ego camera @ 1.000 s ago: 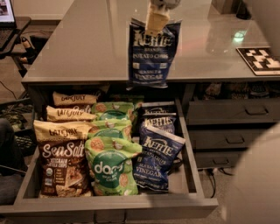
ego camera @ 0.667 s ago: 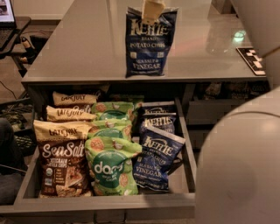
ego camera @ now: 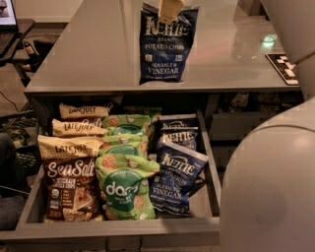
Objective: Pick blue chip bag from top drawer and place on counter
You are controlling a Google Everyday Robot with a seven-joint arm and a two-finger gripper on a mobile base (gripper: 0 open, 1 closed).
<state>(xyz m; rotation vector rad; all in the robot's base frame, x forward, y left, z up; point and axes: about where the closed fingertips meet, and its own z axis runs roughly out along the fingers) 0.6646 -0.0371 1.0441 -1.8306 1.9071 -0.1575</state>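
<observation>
My gripper [ego camera: 170, 8] is at the top edge of the view, above the counter [ego camera: 83, 54]. It is shut on the top of the blue chip bag [ego camera: 166, 47], a dark blue Kettle Sea Salt & Vinegar bag. The bag hangs upright with its lower edge close to the counter near its front; I cannot tell whether it touches. The top drawer [ego camera: 118, 230] stands pulled open below the counter's front edge, full of chip bags.
In the drawer lie more blue Kettle bags [ego camera: 174, 178], green dots bags [ego camera: 125, 189] and brown Sea Salt bags [ego camera: 69, 189]. My white arm [ego camera: 273, 187] fills the right side. A black-and-white tag [ego camera: 283, 66] lies on the counter's right. Narrower drawers [ego camera: 231, 125] sit to the right.
The gripper has carried the blue chip bag a little up the view and to the left, further over the counter. My white arm has swung in and covers more of the right side.
</observation>
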